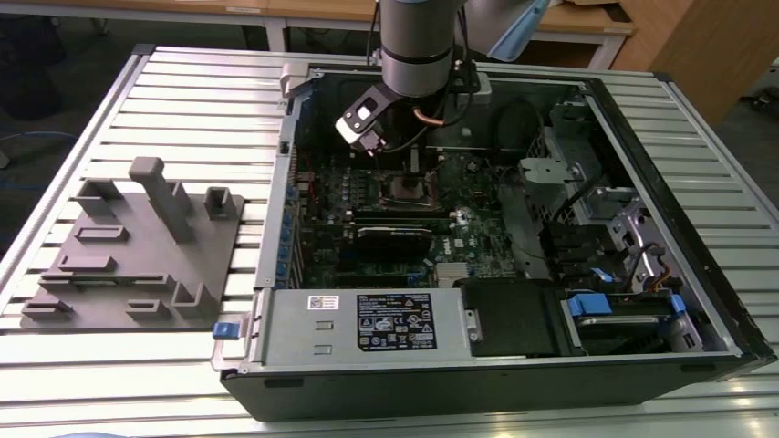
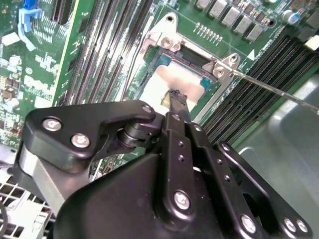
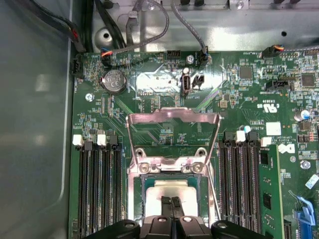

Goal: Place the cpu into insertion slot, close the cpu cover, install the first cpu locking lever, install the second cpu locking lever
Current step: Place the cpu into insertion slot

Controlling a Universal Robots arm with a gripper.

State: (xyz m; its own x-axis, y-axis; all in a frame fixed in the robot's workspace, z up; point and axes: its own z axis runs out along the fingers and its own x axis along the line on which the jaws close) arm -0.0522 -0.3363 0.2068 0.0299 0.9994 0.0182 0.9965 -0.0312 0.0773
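The cpu lies flat in the insertion slot, its silver top showing in both wrist views. The cpu cover stands raised beside the slot on its hinge. My gripper is shut, with nothing between its fingers, and its tip rests on or just above the cpu's top. A thin metal locking lever sticks out sideways from the slot's corner. In the exterior view the arm hangs over the slot inside the open computer case.
Long black memory slots flank the slot on both sides. A black card lies nearer the case front. The case walls surround the board. A grey fixture block stands on the slatted table at the exterior view's left.
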